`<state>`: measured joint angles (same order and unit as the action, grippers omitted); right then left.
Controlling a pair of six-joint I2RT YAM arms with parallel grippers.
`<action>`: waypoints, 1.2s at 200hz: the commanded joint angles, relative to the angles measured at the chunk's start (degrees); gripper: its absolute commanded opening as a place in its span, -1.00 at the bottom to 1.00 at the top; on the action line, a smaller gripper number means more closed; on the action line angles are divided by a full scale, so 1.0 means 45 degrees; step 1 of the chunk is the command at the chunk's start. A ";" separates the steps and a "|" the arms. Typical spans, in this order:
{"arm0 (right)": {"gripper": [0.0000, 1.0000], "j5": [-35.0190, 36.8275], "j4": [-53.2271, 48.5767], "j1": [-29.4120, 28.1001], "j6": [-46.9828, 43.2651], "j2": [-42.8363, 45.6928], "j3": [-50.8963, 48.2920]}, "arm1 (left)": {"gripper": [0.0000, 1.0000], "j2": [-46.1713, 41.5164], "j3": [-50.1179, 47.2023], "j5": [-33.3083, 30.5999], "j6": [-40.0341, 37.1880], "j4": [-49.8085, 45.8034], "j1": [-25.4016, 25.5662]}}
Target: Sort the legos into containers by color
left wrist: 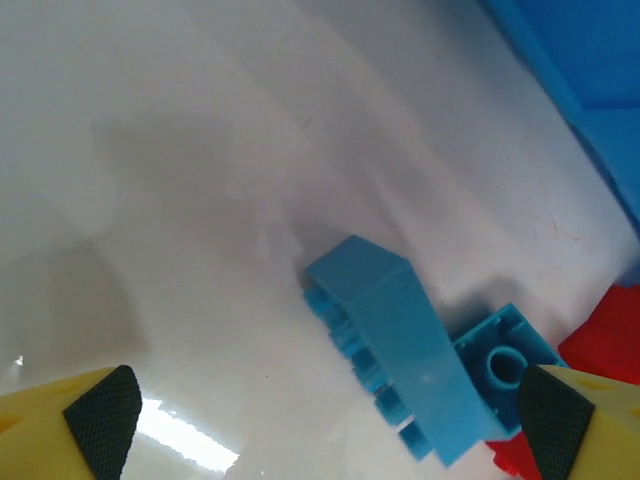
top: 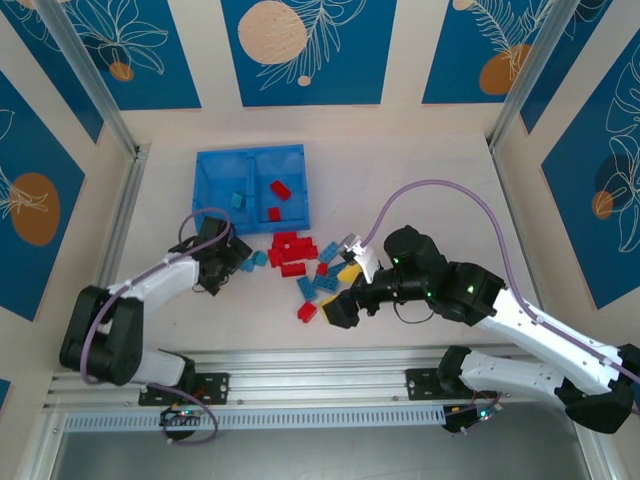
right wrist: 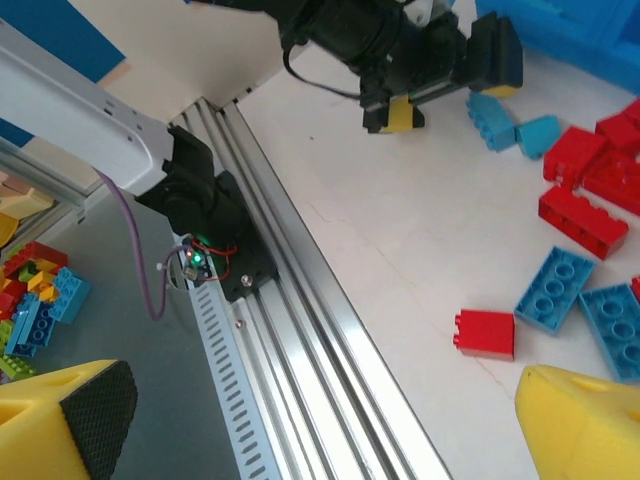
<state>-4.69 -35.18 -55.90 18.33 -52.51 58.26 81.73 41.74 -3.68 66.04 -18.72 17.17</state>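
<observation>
Loose legos (top: 290,250) lie just before the tray (top: 213,178) (a few lie in it)

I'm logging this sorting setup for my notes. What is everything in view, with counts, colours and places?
tray: one, blue, two compartments, far side of the table, left of centre
red bricks in tray: two, red, right compartment
blue bricks in tray: one, light blue, left compartment
loose red bricks: several, red, on the table just in front of the tray
loose blue bricks: several, light blue, scattered among the red ones
table: one, white
rail: one, silver, along the near edge
wall panels: several, blue with orange circles, around the table
left arm: one, white and black, near left; jaws open over a loose blue brick
right arm: one, white and black, near right; jaws open, empty
</observation>
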 commanded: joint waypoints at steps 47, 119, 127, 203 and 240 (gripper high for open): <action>0.98 0.1165 -0.0247 -0.0609 0.1001 -0.0440 -0.0137 | 0.34 0.1951 0.0583 0.1445 0.0324 0.0363 -0.0426; 0.98 0.1627 0.0014 -0.0817 0.1491 -0.0684 -0.0043 | -0.47 0.0588 0.0149 0.0835 -0.0587 -0.0750 -0.0505; 0.98 0.1747 0.0058 -0.0814 0.1494 -0.0702 -0.0022 | -0.51 0.0150 0.0249 0.0766 -0.0810 -0.1037 -0.0495; 0.98 0.2986 0.0488 -0.0830 0.1791 -0.0714 0.0120 | -0.82 -0.1947 0.5396 -0.3953 -0.5241 -0.3265 -0.0677; 0.98 0.3101 0.0195 -0.0874 0.2170 -0.0629 0.0273 | -0.76 0.3239 1.0665 -0.5890 -0.7379 -0.4770 -0.0754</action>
<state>7.70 -34.00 -59.31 26.04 -55.81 57.74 83.26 79.85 -21.47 42.19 -32.95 14.46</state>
